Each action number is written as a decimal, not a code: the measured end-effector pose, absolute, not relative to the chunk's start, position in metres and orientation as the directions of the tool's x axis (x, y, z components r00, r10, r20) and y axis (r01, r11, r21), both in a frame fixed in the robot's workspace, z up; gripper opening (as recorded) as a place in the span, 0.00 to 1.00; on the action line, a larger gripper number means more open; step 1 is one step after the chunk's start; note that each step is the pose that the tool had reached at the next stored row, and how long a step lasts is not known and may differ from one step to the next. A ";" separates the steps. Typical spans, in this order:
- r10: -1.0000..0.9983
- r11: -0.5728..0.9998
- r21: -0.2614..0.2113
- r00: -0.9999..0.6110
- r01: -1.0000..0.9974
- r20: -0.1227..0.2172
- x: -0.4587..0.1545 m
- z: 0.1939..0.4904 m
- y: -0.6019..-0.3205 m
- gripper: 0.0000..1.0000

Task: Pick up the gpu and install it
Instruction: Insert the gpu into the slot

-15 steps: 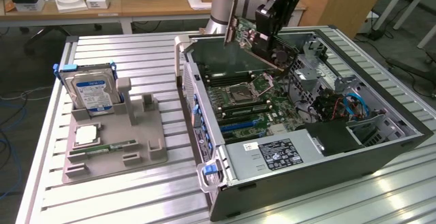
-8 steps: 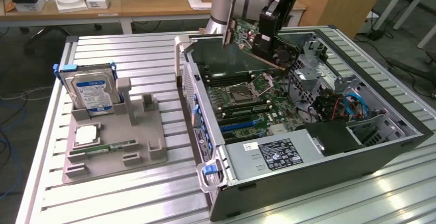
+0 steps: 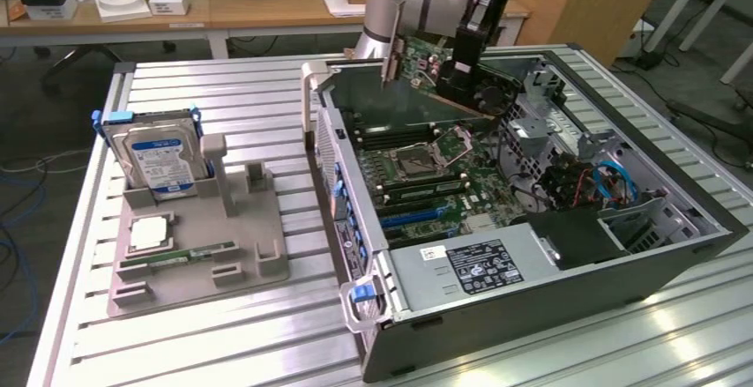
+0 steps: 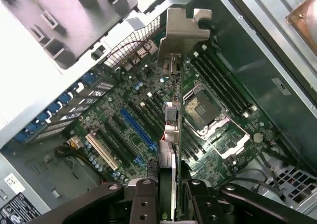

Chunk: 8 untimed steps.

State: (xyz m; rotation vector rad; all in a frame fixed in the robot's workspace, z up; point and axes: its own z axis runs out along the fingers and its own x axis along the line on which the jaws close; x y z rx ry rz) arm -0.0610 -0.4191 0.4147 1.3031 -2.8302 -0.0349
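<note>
Installation phase is in hand: the pick is done and the card is airborne. Gripper [image 4: 167,192] is clenched on the gpu [image 4: 169,112], with its fingers pinching the board from both faces, as seen edge-on in the wrist view. From the exterior view the gpu [image 3: 414,52] hangs upright above the computer case [image 3: 530,316], over the case's far end, clear of everything inside it. Its silver end bracket [image 4: 184,28] points towards the case's rear wall.

Inside the case, the motherboard [image 3: 436,175] lies exposed, with the blue expansion slot [image 4: 138,130] unoccupied. The card's lower edge sits to one side of that slot, over the region between it and the processor socket [image 4: 203,107], so alignment is judged incomplete.

Outside the case, on the exterior view's left, the grey fixture [image 3: 200,246] carries the hard drive [image 3: 159,153]; neither concerns this step.

Assessment: seating calls for the connector edge squared over the blue slot and parallel to it, the bracket matched to the rear opening of the case, and a straight push downward. Risk noted: any tilt could jam the connector or catch the bracket on the case frame
</note>
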 end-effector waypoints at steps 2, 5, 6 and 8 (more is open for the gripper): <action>-0.779 0.627 0.031 -0.627 -0.778 0.014 -0.061 0.414 -0.419 0.26; -0.797 0.604 0.032 -0.604 -0.796 0.013 -0.060 0.414 -0.419 0.26; -0.799 0.601 0.033 -0.601 -0.798 0.011 -0.059 0.413 -0.419 0.26; -0.804 0.595 0.034 -0.595 -0.803 0.009 -0.058 0.412 -0.419 0.26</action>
